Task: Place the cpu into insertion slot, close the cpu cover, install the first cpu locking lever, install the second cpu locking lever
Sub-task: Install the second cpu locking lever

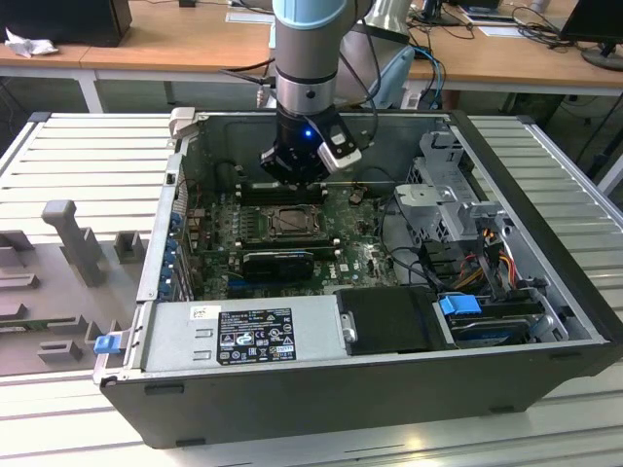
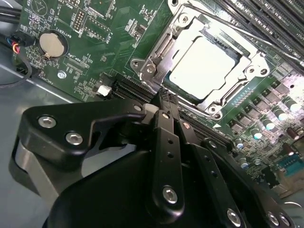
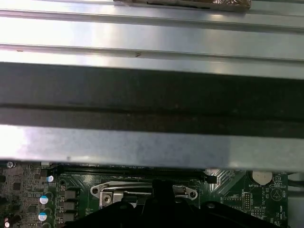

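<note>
Just beyond gripper (image 2: 166, 102): cpu (image 2: 204, 64), apparently seated under cpu cover (image 2: 156, 54).

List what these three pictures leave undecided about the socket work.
- Square silvery metal cover frame: in the second wrist view, whether its levers are latched is too fine to tell.
- Dark square socket: too small in the exterior view.
</note>
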{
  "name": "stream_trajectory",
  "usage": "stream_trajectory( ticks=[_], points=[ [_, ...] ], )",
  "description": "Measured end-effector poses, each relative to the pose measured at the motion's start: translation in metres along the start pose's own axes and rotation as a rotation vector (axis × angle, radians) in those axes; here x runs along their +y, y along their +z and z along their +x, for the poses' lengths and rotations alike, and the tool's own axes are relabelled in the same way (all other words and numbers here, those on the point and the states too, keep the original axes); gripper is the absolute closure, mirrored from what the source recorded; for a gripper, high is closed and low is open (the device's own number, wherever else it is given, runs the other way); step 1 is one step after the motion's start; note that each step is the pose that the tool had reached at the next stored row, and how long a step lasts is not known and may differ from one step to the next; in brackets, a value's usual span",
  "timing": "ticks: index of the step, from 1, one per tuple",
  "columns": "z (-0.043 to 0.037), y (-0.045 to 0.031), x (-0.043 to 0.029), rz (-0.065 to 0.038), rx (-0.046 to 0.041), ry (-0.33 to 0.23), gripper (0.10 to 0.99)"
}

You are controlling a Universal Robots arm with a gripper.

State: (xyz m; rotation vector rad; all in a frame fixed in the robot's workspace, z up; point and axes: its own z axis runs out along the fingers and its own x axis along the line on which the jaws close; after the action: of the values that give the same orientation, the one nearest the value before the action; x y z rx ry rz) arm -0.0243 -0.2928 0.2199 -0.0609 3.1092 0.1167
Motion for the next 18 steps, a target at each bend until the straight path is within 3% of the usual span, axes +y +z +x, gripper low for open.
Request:
stream_trajectory(
  ticks=[3,5,8,11,15,18],
  points=[
    [0.0000,-0.0034,-0.0014,0.000,0.0000,0.000,0.980],
    [-0.0002,-0.0100,-0.0009,0.000,0.0000,0.000,0.980],
    [-0.0002,-0.0101,-0.0017,0.000,0.0001,0.000,0.980],
    [0.0000,-0.0113,-0.0078,0.000,0.0000,0.000,0.980],
    [-0.0004,-0.0235,-0.0077,0.000,0.0000,0.000,0.980],
    [0.0004,-0.0245,-0.0199,0.000,0.0000,0.000,0.980]
  ],
)
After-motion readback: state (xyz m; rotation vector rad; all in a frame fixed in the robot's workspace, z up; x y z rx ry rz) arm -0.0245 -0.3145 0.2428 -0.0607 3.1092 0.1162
